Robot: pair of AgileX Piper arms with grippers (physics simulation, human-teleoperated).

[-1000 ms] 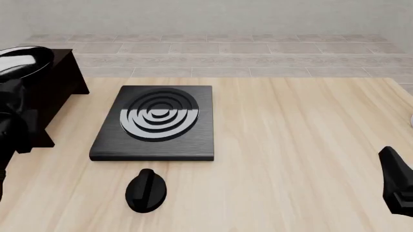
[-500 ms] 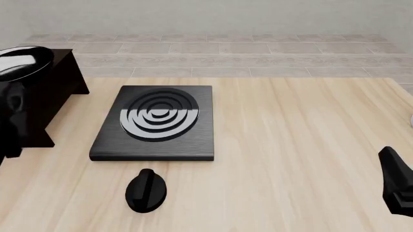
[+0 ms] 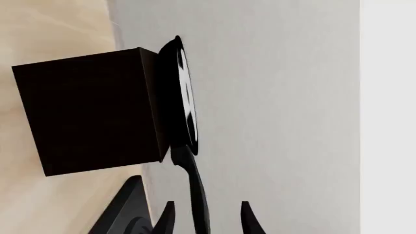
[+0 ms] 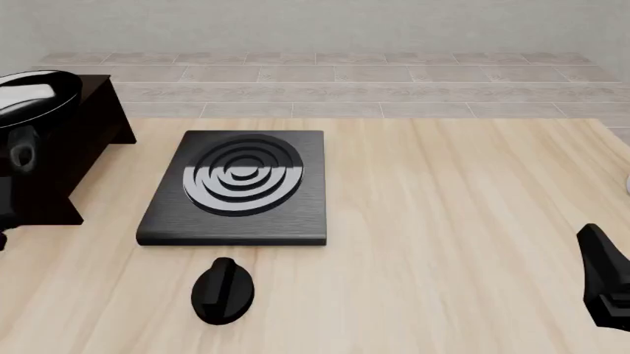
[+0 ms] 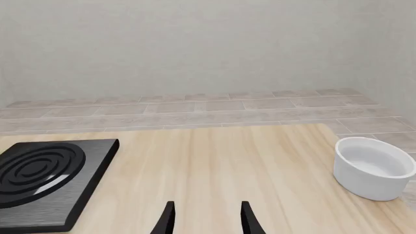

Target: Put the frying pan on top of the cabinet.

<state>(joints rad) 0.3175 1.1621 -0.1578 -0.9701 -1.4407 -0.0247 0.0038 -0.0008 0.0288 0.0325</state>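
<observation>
Left wrist view shows most of what matters: the left gripper (image 3: pixel 205 219) has its two fingertips spread apart, and the long thin handle of the frying pan (image 3: pixel 184 97) runs between them without either tip visibly pressing on it, so I read the jaws as open around the handle rather than clamped. Just ahead of the fingertips the handle meets the round black pan body, which sits flat against the top face of the cabinet (image 3: pixel 91 114), part of the rim reaching past the cabinet's edge on the handle side. In the front view the pan (image 4: pixel 35 94) lies at the frame's left edge on the cabinet (image 4: pixel 84 151), with the cabinet's dark bulk beneath it. By that layout the placing looks done or very nearly so (what remains is a clean withdrawal). The pan looks rigid and glossy, likely weighty at the bowl and slippery on the thin handle; the handle's middle, close to the bowl, seems the sensible hold, since a grip at the loop end would let the bowl sag. The right gripper (image 5: pixel 205 217) is open and empty, with the stove plate (image 5: pixel 46 173) and a white bowl (image 5: pixel 373 168) well ahead of it.
</observation>
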